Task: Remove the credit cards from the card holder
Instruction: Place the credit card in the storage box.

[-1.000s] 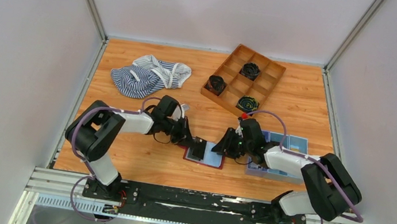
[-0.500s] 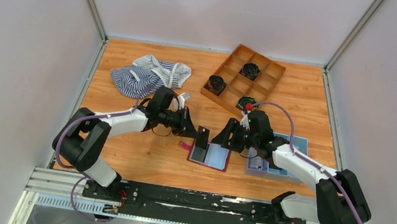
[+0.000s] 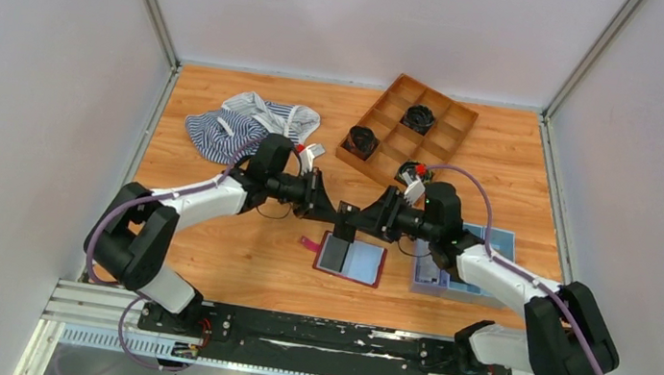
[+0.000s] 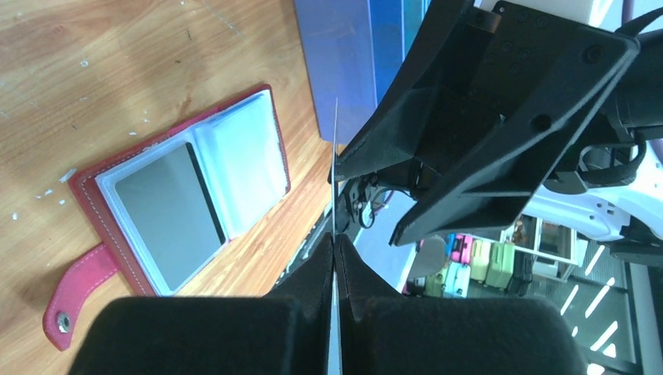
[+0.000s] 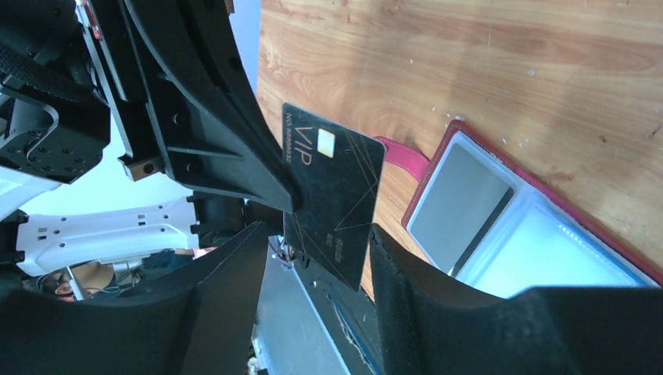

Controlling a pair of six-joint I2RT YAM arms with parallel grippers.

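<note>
Wood in an orange-brown tone forms the table (image 3: 231,262), on which all items are placed. At the far side, a wooden divided tray (image 3: 392,108) is set at an angle, and black coils (image 3: 418,117) are seated in three of its compartments. A striped cloth (image 3: 229,130) is bunched at the far left. A light-blue tray (image 3: 499,239) is located at the right and is partly covered by the right arm.

Both arms are extended toward the centre of the table, so that their fingertips meet above it.

The card holder (image 3: 350,259) is laid open and flat on the table. It is positioned between the two arms, on the near side of the meeting fingertips, near the light-blue tray but not touching it. Its strap tab (image 4: 74,293) is turned outward to the left. A grey card (image 4: 168,215) appears to be seated in the pocket next to the strap. The other pocket is pale, and its contents cannot be determined.

The left gripper (image 4: 335,246) is closed tightly on a black card (image 5: 332,195) marked "VIP". The card is held in the air, clear of the card holder, and is seen edge-on in the left wrist view.

The right gripper (image 5: 319,234) is held with its jaws apart, one finger on each side of the black card's free end. Contact between those fingers and the card cannot be confirmed.
</note>
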